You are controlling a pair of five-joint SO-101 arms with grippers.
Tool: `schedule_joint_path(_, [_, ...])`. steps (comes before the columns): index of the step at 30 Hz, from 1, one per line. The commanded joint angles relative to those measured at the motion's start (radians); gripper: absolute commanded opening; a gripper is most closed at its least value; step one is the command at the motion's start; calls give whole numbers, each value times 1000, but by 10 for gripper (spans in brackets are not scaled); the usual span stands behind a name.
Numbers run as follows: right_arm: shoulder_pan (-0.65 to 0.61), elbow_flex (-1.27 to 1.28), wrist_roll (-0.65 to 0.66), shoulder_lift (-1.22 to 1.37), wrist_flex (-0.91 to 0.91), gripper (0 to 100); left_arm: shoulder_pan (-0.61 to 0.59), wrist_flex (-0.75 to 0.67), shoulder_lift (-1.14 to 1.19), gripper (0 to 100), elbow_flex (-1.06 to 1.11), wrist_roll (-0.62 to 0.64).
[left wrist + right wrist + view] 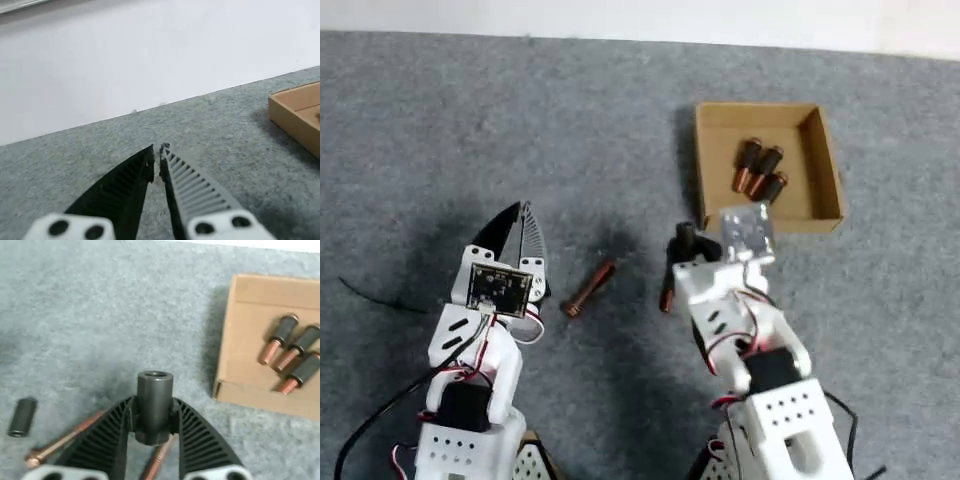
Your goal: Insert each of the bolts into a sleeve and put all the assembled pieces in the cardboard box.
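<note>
My right gripper (155, 409) is shut on a black sleeve (155, 399), held upright just above the grey mat; in the high view this gripper (684, 246) is a little short of the cardboard box (712, 118). Three assembled pieces (760, 170) lie inside the box. A copper bolt (590, 288) lies between the arms, and a second bolt (667, 296) lies under the right gripper. Another loose sleeve (22, 417) lies beyond the first bolt (65, 440). My left gripper (523, 212) is shut on nothing, hovering over the mat (159, 152).
The grey mat (570, 140) covers the table and ends at a white surface (150, 50) along the far side. The box's wall (295, 117) shows off to one side in the left wrist view. A thin black cable (370, 295) lies at the left.
</note>
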Motion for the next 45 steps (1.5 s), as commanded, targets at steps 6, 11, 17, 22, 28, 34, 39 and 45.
schedule_joint_path(6, [85, 96, 14, -271, -5, 5, 30, 12, 56, 45, -22, -3])
schedule_joint_path(11, [85, 157, 14, -387, 21, 5, 48, -66, 377, 45, -137, -5])
schedule_joint_path(17, [114, 196, 15, -529, 154, 5, 47, -110, 931, 45, -397, -3])
schedule_joint_path(22, [222, 275, 18, -596, 148, 5, 65, -109, 1224, 45, -556, 0])
schedule_joint_path(28, [225, 317, 18, -587, 62, 5, 165, -109, 1280, 46, -567, 0])
schedule_joint_path(34, [226, 317, 18, -587, 51, 5, 251, -101, 1280, 46, -610, 0])
schedule_joint_path(39, [229, 318, 18, -587, 51, 5, 354, 37, 1293, 46, -762, 86])
schedule_joint_path(45, [277, 317, 20, -587, 51, 5, 441, 180, 1432, 126, -958, 192])
